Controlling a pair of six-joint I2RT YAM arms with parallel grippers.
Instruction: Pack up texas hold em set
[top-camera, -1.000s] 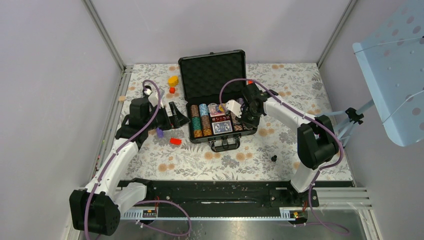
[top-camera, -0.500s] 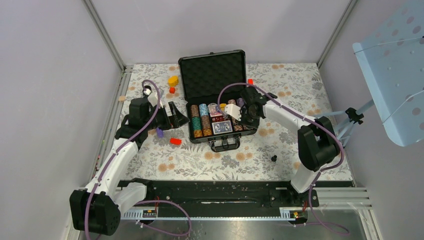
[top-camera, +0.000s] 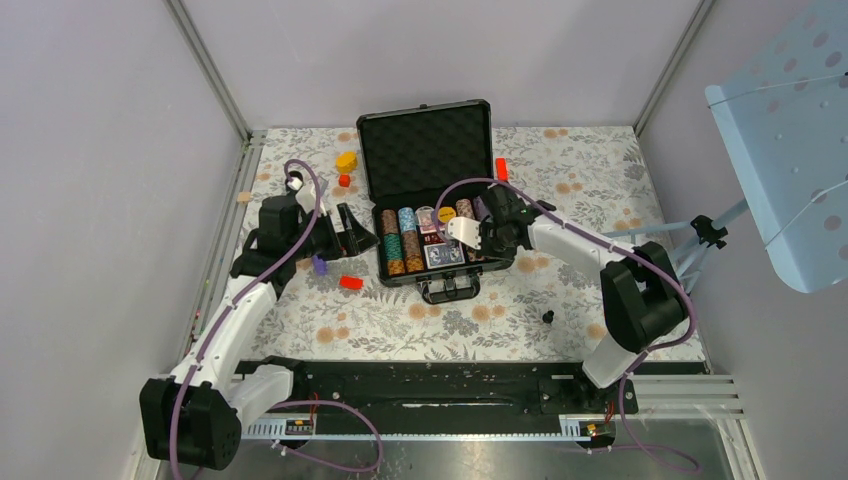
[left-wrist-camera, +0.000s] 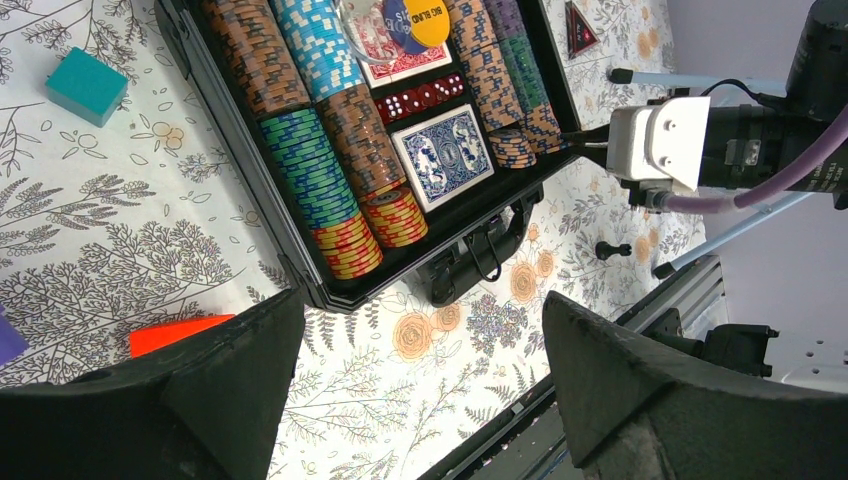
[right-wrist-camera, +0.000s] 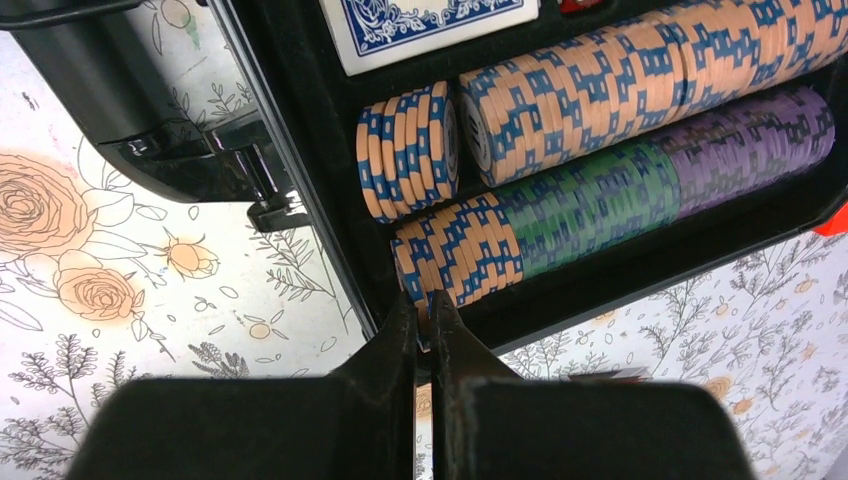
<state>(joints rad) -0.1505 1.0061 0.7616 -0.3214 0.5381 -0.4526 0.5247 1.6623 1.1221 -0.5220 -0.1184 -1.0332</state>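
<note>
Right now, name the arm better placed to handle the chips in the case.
Right. Its shut fingers sit at the near end of the rightmost chip row; the left arm's open fingers hover over the table beside the case.

Bright, even light, soft shadows; wrist views sharp, their near foreground blurred.

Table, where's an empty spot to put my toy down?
The widest bare patch of table lies between the case handle and the black rail. The far right corner past the right arm is free too. Left of the case is crowded: red block, yellow block, left arm.
</note>
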